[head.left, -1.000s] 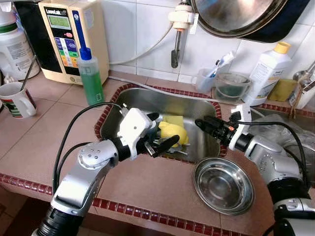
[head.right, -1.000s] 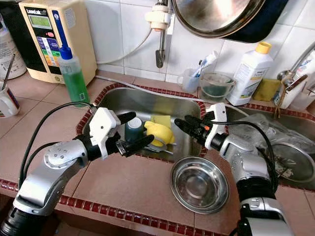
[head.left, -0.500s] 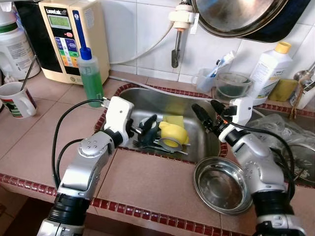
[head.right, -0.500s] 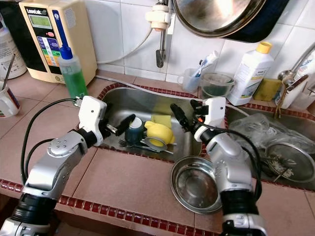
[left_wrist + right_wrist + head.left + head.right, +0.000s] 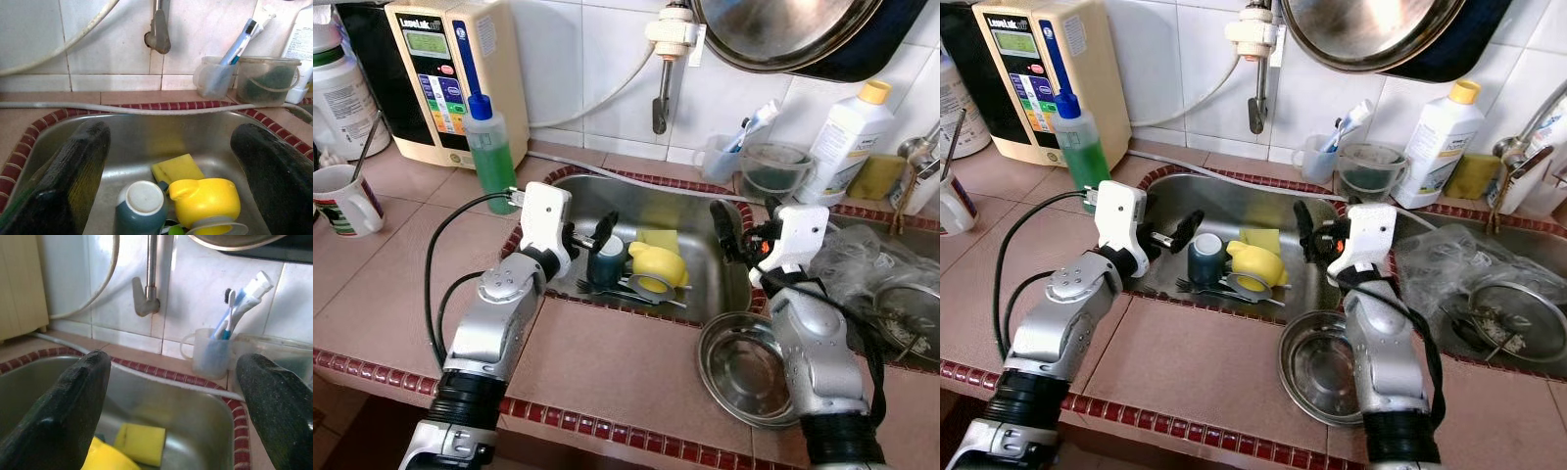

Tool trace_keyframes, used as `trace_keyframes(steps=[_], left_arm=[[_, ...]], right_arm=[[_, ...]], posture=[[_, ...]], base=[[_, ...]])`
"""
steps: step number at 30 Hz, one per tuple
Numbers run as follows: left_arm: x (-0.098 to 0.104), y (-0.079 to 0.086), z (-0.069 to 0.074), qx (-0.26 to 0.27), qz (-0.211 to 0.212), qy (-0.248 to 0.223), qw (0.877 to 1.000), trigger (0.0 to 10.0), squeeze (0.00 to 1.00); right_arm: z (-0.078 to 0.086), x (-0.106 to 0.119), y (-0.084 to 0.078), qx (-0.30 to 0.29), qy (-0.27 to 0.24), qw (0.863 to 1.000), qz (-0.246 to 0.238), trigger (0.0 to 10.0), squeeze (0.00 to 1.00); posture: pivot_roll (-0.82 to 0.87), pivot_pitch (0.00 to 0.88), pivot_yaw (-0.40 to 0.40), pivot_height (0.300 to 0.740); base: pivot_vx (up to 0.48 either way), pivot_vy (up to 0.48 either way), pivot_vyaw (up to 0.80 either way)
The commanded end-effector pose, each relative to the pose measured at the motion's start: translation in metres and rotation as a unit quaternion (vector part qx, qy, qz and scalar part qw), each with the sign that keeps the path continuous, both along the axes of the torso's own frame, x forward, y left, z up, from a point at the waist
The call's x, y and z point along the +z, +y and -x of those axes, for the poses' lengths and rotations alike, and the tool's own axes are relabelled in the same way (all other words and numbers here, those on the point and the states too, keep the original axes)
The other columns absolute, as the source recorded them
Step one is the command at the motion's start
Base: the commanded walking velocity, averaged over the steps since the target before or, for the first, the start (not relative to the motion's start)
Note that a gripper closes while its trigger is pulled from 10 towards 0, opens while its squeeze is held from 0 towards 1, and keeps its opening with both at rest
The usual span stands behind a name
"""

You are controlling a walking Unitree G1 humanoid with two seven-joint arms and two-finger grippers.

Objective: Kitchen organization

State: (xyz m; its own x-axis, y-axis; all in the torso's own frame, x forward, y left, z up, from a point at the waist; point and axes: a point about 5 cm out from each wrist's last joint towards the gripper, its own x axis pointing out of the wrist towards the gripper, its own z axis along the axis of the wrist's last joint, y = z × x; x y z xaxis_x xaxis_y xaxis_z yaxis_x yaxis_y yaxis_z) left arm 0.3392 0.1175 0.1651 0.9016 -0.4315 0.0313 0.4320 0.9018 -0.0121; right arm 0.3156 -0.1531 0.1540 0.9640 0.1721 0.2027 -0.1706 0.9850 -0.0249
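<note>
Tiled counter in pinkish-brown with a dark red mosaic edge, white wall tiles behind, two stainless sinks let into it. Large items along the back: water ioniser at my left, hanging steel pan above the tap. My left arm, now swung round to face straight ahead at the sink's left rim; my left gripper has its fingers spread wide just above the teal cup, touching nothing. My right arm has swung up and stands over the right rim; my right gripper is also spread wide, holding nothing, where a second ago it lay pointing across the basin. Steel bowl on the counter by the sink's right corner, unmoved, partly behind my right forearm. White detergent bottle, green soap bottle, mug at the far left. Inside the sink, unchanged: yellow duck-shaped item, teal cup upturned beside it, yellow sponge behind, cutlery under them. Toothbrush cup on the back ledge.
</note>
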Motion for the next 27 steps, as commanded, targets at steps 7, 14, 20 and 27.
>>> trace_keyframes(steps=[7,14,20,27], left_arm=[[0.001,0.008,0.003,0.046,0.021,-0.041,0.998,10.0,0.0],[-0.006,0.005,0.012,0.059,0.025,-0.054,0.997,10.0,0.0],[-0.007,-0.002,0.012,0.046,0.052,-0.029,0.997,10.0,0.0],[-0.006,-0.004,0.013,0.038,0.047,-0.032,0.998,10.0,0.0]], right_arm=[[0.012,0.004,0.011,-0.036,-0.031,0.999,-0.002,10.0,0.0],[0.017,0.005,0.014,-0.035,-0.046,0.998,0.02,10.0,0.0],[0.018,0.003,0.011,-0.035,-0.044,0.998,0.036,10.0,0.0],[0.018,0.002,0.009,-0.039,-0.041,0.998,0.039,10.0,0.0]], posture=[[-0.03,0.0,-0.012,0.74],[-0.03,0.0,-0.013,0.74],[-0.03,0.0,-0.015,0.74],[-0.03,0.0,-0.012,0.74]], base=[[0.0,0.0,0.0],[0.0,0.0,0.0],[0.0,0.0,0.0],[-0.069,0.0,0.0]])
